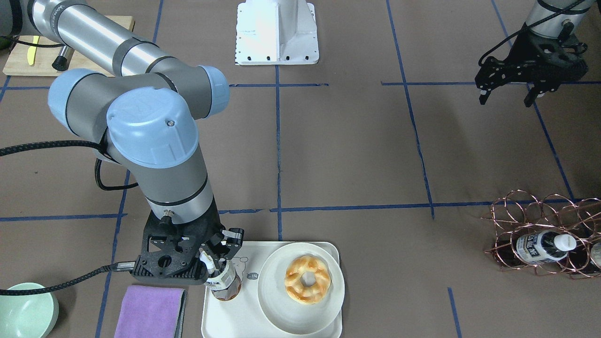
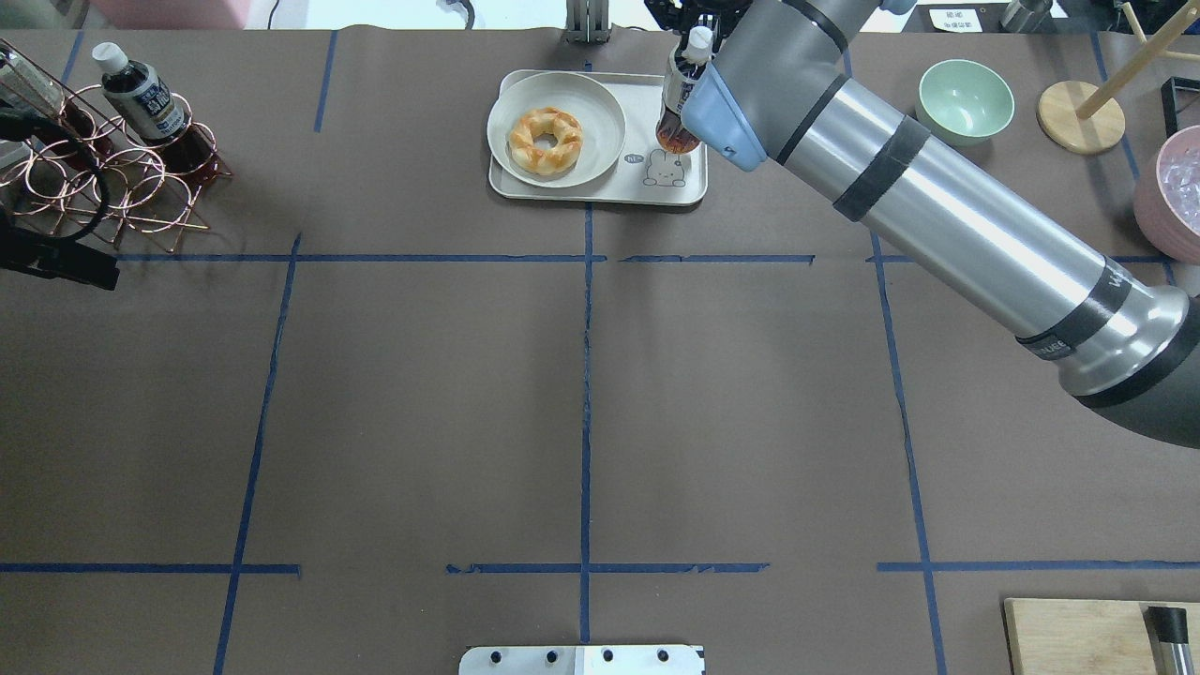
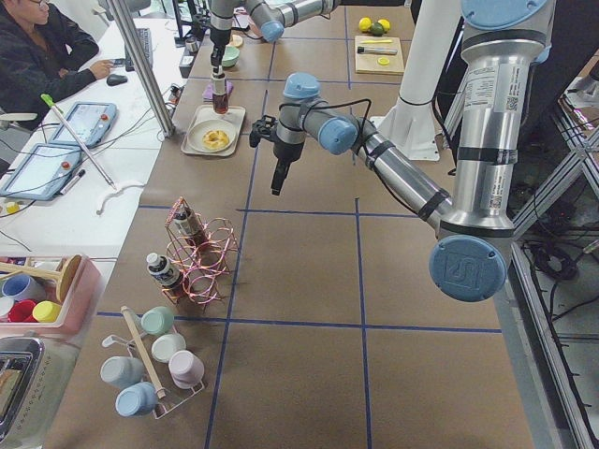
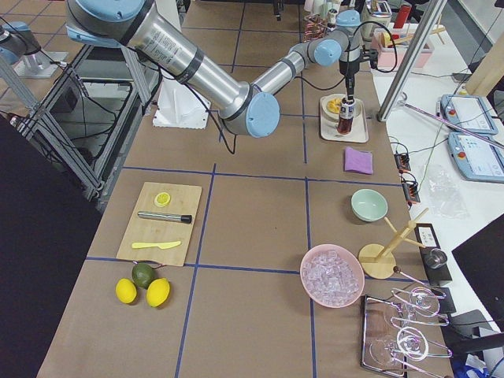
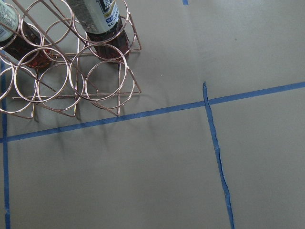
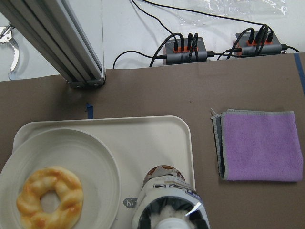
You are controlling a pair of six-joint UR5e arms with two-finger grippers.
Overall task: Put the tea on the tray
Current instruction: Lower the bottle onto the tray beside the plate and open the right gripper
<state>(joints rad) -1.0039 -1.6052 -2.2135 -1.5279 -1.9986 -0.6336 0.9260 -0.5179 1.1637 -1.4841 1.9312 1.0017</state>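
Gripping the tea point(image 1: 226, 283) over the tray point(image 1: 225, 321), lower centre, the right gripper point(image 1: 217, 264) likely need only seat it and let go; left gripper point(image 1: 508, 97) idles, fingers wide.

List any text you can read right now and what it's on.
"hi": small grey badge on the tray.
Tea bottle label: printed characters, too blurred to read.
Second bottle label: cut off and blurred, unreadable.
Right arm band lettering: too small to read.
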